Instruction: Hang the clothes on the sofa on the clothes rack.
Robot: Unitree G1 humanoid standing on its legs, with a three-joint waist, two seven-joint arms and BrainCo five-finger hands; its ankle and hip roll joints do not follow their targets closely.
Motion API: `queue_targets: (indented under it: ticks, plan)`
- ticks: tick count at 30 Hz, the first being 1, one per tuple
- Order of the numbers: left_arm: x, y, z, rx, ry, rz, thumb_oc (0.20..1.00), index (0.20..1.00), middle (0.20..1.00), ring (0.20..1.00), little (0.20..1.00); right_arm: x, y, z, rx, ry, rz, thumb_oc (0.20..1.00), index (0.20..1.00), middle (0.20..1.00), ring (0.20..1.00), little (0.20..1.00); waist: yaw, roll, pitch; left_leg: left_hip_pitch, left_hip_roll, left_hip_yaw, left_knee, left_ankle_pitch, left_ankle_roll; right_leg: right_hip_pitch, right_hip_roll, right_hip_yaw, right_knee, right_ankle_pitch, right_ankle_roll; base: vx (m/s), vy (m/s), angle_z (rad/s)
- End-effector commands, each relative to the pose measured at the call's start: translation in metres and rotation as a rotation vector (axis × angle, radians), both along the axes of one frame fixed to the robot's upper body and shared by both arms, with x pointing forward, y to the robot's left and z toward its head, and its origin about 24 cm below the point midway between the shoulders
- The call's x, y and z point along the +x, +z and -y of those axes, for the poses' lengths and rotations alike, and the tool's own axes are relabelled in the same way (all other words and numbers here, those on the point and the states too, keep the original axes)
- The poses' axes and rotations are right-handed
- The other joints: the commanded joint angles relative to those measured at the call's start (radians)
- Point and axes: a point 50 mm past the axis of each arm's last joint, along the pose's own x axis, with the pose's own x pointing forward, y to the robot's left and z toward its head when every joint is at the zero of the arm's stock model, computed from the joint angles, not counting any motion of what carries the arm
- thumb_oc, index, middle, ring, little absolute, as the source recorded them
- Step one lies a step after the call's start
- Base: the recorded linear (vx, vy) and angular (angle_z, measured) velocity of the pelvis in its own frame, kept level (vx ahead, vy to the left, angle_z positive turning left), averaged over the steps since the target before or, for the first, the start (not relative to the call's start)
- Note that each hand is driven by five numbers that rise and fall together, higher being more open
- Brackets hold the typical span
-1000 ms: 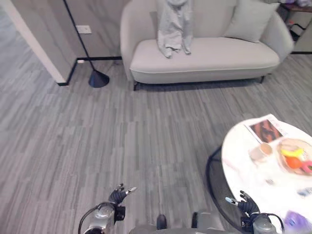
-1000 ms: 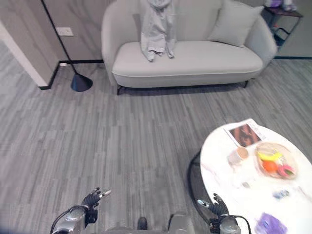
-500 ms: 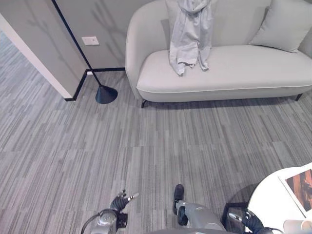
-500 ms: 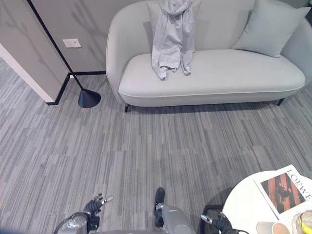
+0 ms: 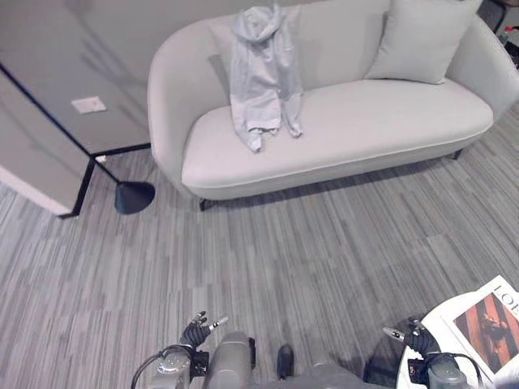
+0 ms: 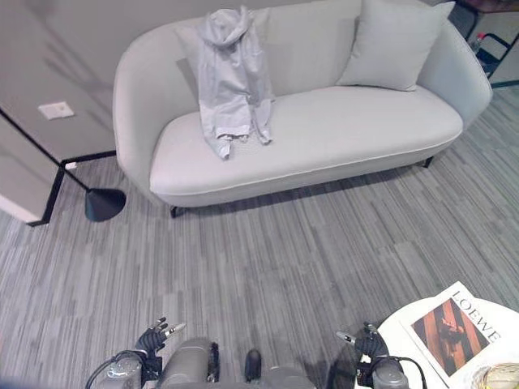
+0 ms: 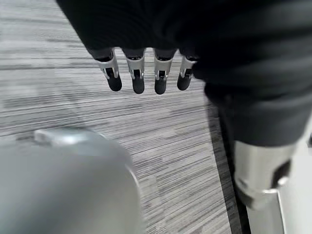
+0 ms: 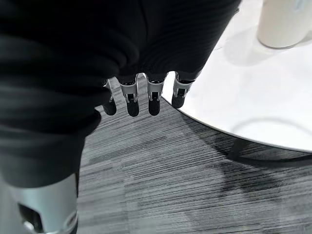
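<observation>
clothes [image 5: 261, 74] are draped over sofa [image 5: 365, 121], upper centre | left hand [image 5: 195, 332], right hand [image 5: 412, 340] at bottom: fingers being held relaxed, empty

Dark ribbed cover, silver dark-tipped fingers on left hand [image 7: 146, 73].

Grey cushion [image 5: 419, 38], black lamp base [image 5: 134, 197], magazine [image 6: 448, 326] on white table [image 8: 253, 92]
</observation>
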Motion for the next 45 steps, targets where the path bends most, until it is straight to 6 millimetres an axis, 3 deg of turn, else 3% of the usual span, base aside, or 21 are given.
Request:
queue_targets:
  ticks: [1, 2, 4, 7, 8, 10, 11, 12, 13, 14, 15, 18, 23, 31, 34, 36, 37, 39, 42, 44, 45]
  plan:
    - [0.009, 0.007, -0.006, 0.019, -0.002, 0.054, 1.0, 1.0, 1.0, 1.0, 1.0, -0.001, 0.01, 0.013, -0.064, 0.023, 0.044, 1.0, 1.0, 1.0, 1.0, 1.0, 0.041, 0.017, -0.001, 0.033, 0.01, 0.097, -0.174, 0.124, -0.001, 0.017, -0.061, 0.082, 0.004, -0.041, 0.127, 0.71, -0.004, -0.75]
    - [0.004, 0.005, -0.009, 0.027, 0.0, 0.038, 1.0, 1.0, 1.0, 1.0, 1.0, 0.0, 0.01, 0.008, -0.054, 0.034, 0.047, 1.0, 1.0, 1.0, 1.0, 1.0, 0.05, 0.024, -0.012, 0.019, 0.023, 0.182, -0.194, 0.138, -0.003, 0.052, -0.047, 0.109, 0.006, -0.066, 0.122, 0.73, 0.085, -0.7]
    - [-0.011, 0.001, -0.015, 0.03, 0.046, 0.005, 1.0, 1.0, 1.0, 1.0, 1.0, -0.006, 0.003, 0.0, -0.048, 0.096, 0.003, 1.0, 1.0, 1.0, 1.0, 1.0, 0.068, 0.032, -0.065, 0.078, 0.021, 0.171, -0.201, 0.185, 0.019, 0.094, -0.05, 0.143, 0.015, -0.108, 0.127, 0.67, 0.143, -0.37]
    - [-0.024, -0.003, -0.025, 0.044, 0.109, -0.041, 1.0, 1.0, 1.0, 1.0, 1.0, -0.007, -0.003, -0.012, -0.021, 0.143, -0.028, 1.0, 1.0, 1.0, 1.0, 1.0, 0.094, -0.022, -0.122, 0.129, 0.007, 0.179, -0.197, 0.162, 0.044, 0.104, -0.127, 0.144, 0.109, -0.137, 0.173, 0.61, 0.142, -0.31]
    - [-0.026, -0.003, -0.027, 0.047, 0.119, -0.047, 1.0, 1.0, 1.0, 1.0, 1.0, -0.007, -0.004, -0.014, -0.023, 0.157, -0.034, 1.0, 1.0, 1.0, 1.0, 1.0, 0.103, -0.036, -0.133, 0.151, -0.007, 0.181, -0.198, 0.147, 0.054, 0.099, -0.156, 0.125, 0.156, -0.115, 0.198, 0.43, 0.097, -1.0]
    - [-0.023, -0.001, -0.03, 0.049, 0.131, -0.036, 1.0, 1.0, 1.0, 1.0, 1.0, -0.003, -0.003, -0.014, -0.03, 0.176, -0.035, 1.0, 1.0, 1.0, 1.0, 1.0, 0.116, -0.046, -0.134, 0.185, -0.019, 0.178, -0.196, 0.119, 0.072, 0.012, -0.194, 0.103, 0.344, 0.001, 0.257, 0.32, 0.111, -0.39]
    - [-0.018, 0.001, -0.033, 0.057, 0.133, -0.025, 1.0, 1.0, 1.0, 1.0, 1.0, 0.006, 0.001, -0.012, -0.037, 0.168, -0.007, 1.0, 1.0, 1.0, 1.0, 1.0, 0.1, -0.045, -0.104, 0.237, -0.035, 0.161, -0.201, 0.089, 0.097, -0.084, -0.213, 0.098, 0.56, 0.147, 0.301, 0.25, 0.147, 0.6]
    - [-0.016, 0.002, -0.034, 0.062, 0.124, -0.024, 1.0, 1.0, 1.0, 1.0, 1.0, 0.008, 0.003, -0.01, -0.042, 0.161, 0.005, 1.0, 1.0, 1.0, 1.0, 1.0, 0.092, -0.031, -0.095, 0.257, -0.028, 0.153, -0.201, 0.076, 0.104, -0.125, -0.209, 0.087, 0.643, 0.18, 0.294, 0.32, 0.187, 0.98]
    - [-0.013, 0.004, -0.037, 0.073, 0.12, -0.014, 1.0, 1.0, 1.0, 1.0, 1.0, 0.01, 0.004, -0.012, -0.038, 0.149, 0.024, 1.0, 1.0, 1.0, 1.0, 1.0, 0.074, 0.0, -0.08, 0.3, -0.011, 0.128, -0.201, 0.046, 0.112, -0.233, -0.25, 0.021, 0.751, 0.129, 0.257, 0.36, 0.093, 0.87]
    - [-0.006, 0.007, -0.038, 0.082, 0.122, 0.007, 1.0, 1.0, 1.0, 1.0, 1.0, 0.009, 0.005, -0.009, -0.039, 0.129, 0.032, 1.0, 1.0, 1.0, 1.0, 1.0, 0.06, 0.016, -0.067, 0.334, 0.002, 0.105, -0.201, 0.018, 0.104, -0.277, -0.307, -0.073, 0.647, 0.031, 0.215, 0.35, 0.017, 0.95]
    - [-0.003, 0.007, -0.037, 0.079, 0.12, 0.014, 1.0, 1.0, 1.0, 1.0, 1.0, 0.009, 0.006, -0.007, -0.041, 0.123, 0.033, 1.0, 1.0, 1.0, 1.0, 1.0, 0.049, 0.024, -0.063, 0.343, 0.009, 0.09, -0.201, 0.011, 0.096, -0.28, -0.304, -0.102, 0.561, 0.001, 0.206, 0.32, -0.142, 0.58]
    - [0.003, 0.009, -0.037, 0.092, 0.108, 0.025, 1.0, 1.0, 1.0, 1.0, 1.0, 0.004, 0.002, -0.009, -0.027, 0.096, 0.014, 1.0, 1.0, 1.0, 1.0, 1.0, 0.012, -0.002, -0.037, 0.393, -0.007, 0.036, -0.201, -0.027, 0.076, -0.313, -0.23, -0.014, 0.213, 0.061, 0.248, 0.24, -0.203, 1.02]
    - [-0.006, 0.001, -0.025, 0.069, 0.066, -0.018, 1.0, 1.0, 1.0, 1.0, 1.0, -0.015, -0.005, -0.008, -0.024, 0.099, -0.044, 1.0, 1.0, 1.0, 1.0, 1.0, 0.008, -0.019, -0.075, 0.434, 0.006, 0.012, -0.201, -0.052, 0.056, -0.21, -0.199, 0.008, 0.061, 0.101, 0.232, 0.21, -0.222, 0.96]
    - [-0.002, 0.0, -0.017, 0.068, 0.017, -0.023, 1.0, 1.0, 1.0, 1.0, 1.0, -0.024, -0.008, -0.005, -0.023, 0.081, -0.07, 1.0, 1.0, 1.0, 1.0, 1.0, -0.009, -0.01, -0.085, 0.443, 0.056, 0.002, -0.191, -0.05, 0.013, -0.14, -0.164, -0.03, 0.024, 0.062, 0.198, 0.1, -0.147, -0.01]
    - [0.002, 0.002, -0.016, 0.067, 0.007, -0.008, 1.0, 1.0, 1.0, 1.0, 1.0, -0.024, -0.008, -0.005, -0.018, 0.077, -0.064, 1.0, 1.0, 1.0, 1.0, 1.0, -0.014, -0.015, -0.076, 0.405, 0.064, 0.008, -0.09, -0.079, 0.0, -0.13, -0.166, -0.036, 0.026, 0.049, 0.189, -0.01, -0.068, -0.11]
    - [0.015, 0.008, -0.013, 0.058, -0.007, 0.038, 1.0, 1.0, 1.0, 1.0, 1.0, -0.017, -0.003, -0.002, -0.025, 0.072, -0.035, 1.0, 1.0, 1.0, 1.0, 1.0, -0.018, -0.024, -0.031, 0.265, 0.054, -0.002, 0.172, -0.052, -0.028, -0.124, -0.172, -0.041, 0.042, 0.035, 0.163, -0.12, -0.035, 0.04]
    - [0.02, 0.01, -0.013, 0.061, -0.008, 0.058, 1.0, 1.0, 1.0, 1.0, 1.0, -0.015, -0.002, 0.0, -0.031, 0.071, -0.032, 1.0, 1.0, 1.0, 1.0, 1.0, -0.017, -0.028, -0.018, 0.225, 0.069, -0.001, 0.22, -0.025, -0.035, -0.116, -0.181, -0.043, 0.042, 0.032, 0.159, -0.09, 0.042, -0.04]
    - [0.022, 0.011, -0.012, 0.058, -0.008, 0.069, 1.0, 1.0, 1.0, 1.0, 1.0, -0.015, -0.002, 0.002, -0.038, 0.067, -0.037, 1.0, 1.0, 1.0, 1.0, 1.0, -0.021, -0.028, -0.016, 0.208, 0.103, 0.007, 0.22, -0.022, -0.036, -0.108, -0.191, -0.047, 0.039, 0.027, 0.164, 0.02, 0.075, -0.01]
    - [0.02, 0.011, -0.011, 0.059, -0.012, 0.07, 1.0, 1.0, 1.0, 1.0, 1.0, -0.015, 0.0, 0.006, -0.042, 0.056, -0.035, 1.0, 1.0, 1.0, 1.0, 1.0, -0.009, -0.029, -0.031, 0.23, 0.171, -0.009, 0.083, -0.022, -0.033, -0.097, -0.223, -0.042, 0.03, 0.017, 0.189, 0.14, 0.167, 0.08]
    - [0.02, 0.01, -0.01, 0.067, -0.032, 0.066, 1.0, 1.0, 1.0, 1.0, 1.0, -0.015, 0.003, 0.013, -0.062, 0.041, -0.031, 1.0, 1.0, 1.0, 1.0, 1.0, -0.006, 0.002, -0.045, 0.208, 0.252, -0.06, -0.109, 0.08, -0.064, -0.087, -0.242, -0.027, 0.035, -0.016, 0.207, 0.21, 0.35, -0.23]
    - [0.019, 0.01, -0.009, 0.067, -0.032, 0.066, 1.0, 1.0, 1.0, 1.0, 1.0, -0.015, 0.003, 0.013, -0.062, 0.041, -0.031, 1.0, 1.0, 1.0, 1.0, 1.0, -0.006, 0.002, -0.043, 0.214, 0.252, -0.059, -0.115, 0.083, -0.064, -0.084, -0.243, -0.027, 0.035, -0.018, 0.207, 0.17, 0.358, -0.19]
